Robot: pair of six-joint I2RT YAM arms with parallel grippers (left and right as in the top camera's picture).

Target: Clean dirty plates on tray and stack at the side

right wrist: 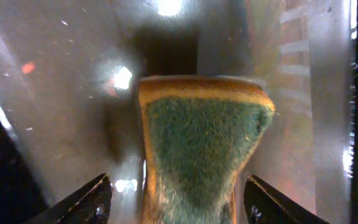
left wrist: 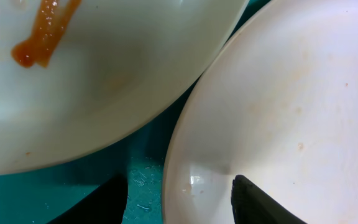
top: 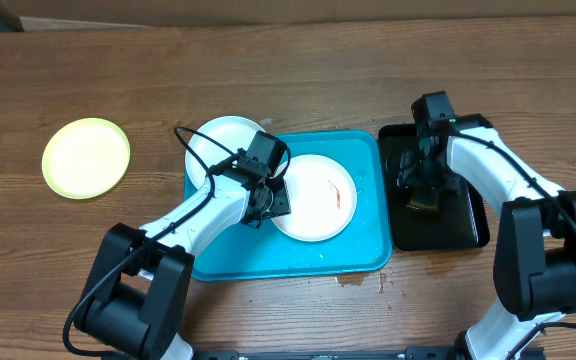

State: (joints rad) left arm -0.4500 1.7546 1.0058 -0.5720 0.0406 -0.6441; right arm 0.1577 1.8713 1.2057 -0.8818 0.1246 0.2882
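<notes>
Plates (top: 313,197) overlap on the tray (top: 358,255); wrist views alone reveal left gripper (left wrist: 179,202) parted astride a rim, right gripper (right wrist: 178,199) wide around a sponge (right wrist: 204,137); wooden table (top: 318,60).

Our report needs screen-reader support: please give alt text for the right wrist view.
A green-faced, yellow-edged sponge rests on a glossy black tray, between the open fingers of the right hand.

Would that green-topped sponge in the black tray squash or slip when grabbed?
The yellow sponge with green scouring top probably squashes: its shape looks pinched. The fuzzy top likely resists slipping. The glossy black tray looks wet, so it may be soggy.
</notes>
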